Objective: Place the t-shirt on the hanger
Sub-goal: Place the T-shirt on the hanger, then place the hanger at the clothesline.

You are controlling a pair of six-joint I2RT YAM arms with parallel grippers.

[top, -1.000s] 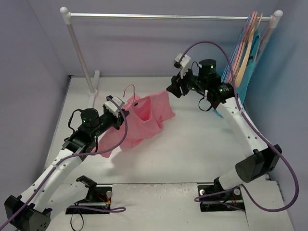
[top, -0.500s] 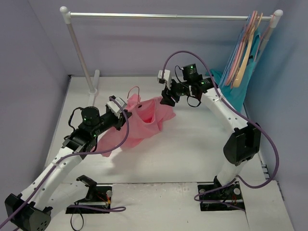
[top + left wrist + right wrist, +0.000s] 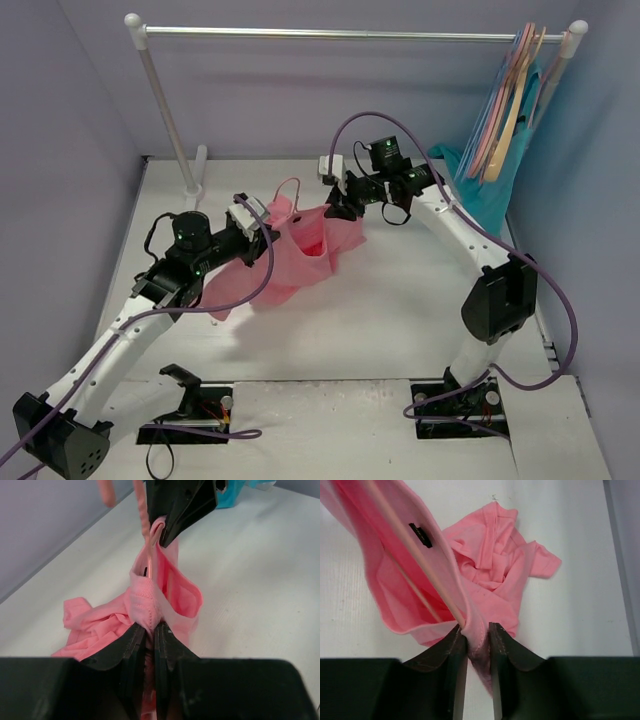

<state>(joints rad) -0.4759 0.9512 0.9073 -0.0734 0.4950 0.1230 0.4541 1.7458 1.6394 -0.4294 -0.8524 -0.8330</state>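
Table (image 3: 420,290) right of the t-shirt (image 3: 300,255) lies open; rack post (image 3: 168,115) stands far left.

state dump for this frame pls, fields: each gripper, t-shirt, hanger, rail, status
left gripper: jaws shut on the collar rib of the t-shirt
right gripper: jaws shut on another t-shirt edge; hanger wire runs down to them
t-shirt: held up between both grippers, rest bunched on the table
hanger: thin pink wire, arms inside the fabric opening, hook poking out above the collar
rail: spare hangers and teal garment at its right end
status: t-shirt not yet fully on the hanger
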